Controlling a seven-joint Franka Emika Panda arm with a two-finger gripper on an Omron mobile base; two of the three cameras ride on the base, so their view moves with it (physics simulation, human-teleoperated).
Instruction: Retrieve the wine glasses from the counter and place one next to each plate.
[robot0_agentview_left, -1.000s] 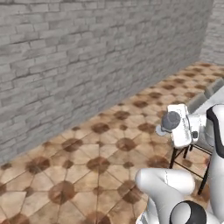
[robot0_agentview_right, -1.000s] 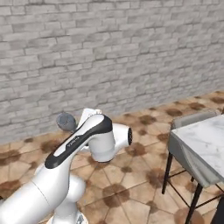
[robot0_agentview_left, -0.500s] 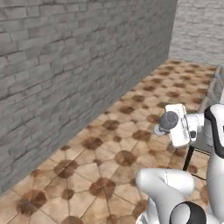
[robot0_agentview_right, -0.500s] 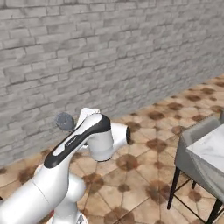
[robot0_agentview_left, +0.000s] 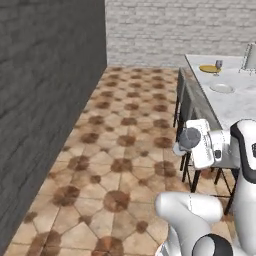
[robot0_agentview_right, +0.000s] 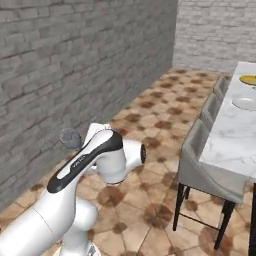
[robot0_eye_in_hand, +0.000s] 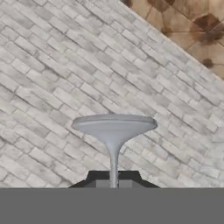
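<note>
Grey-tinted wine glass (robot0_eye_in_hand: 113, 131) clamped in pincer (robot0_eye_in_hand: 113, 178), empty

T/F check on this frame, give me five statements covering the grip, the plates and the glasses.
1. The gripper is shut on a wine glass, held by its stem. True.
2. Both plates are still empty of company: no glass stands on the island. False: a second glass already stands by the yellow-orange plate.
3. The white-grey plate has a glass beside it. False: none stands next to it yet.
4. Chairs are drawn up along the near side of the marble island. True.
5. The floor under the arm is plain grey concrete. False: it is brown patterned tile.
</note>
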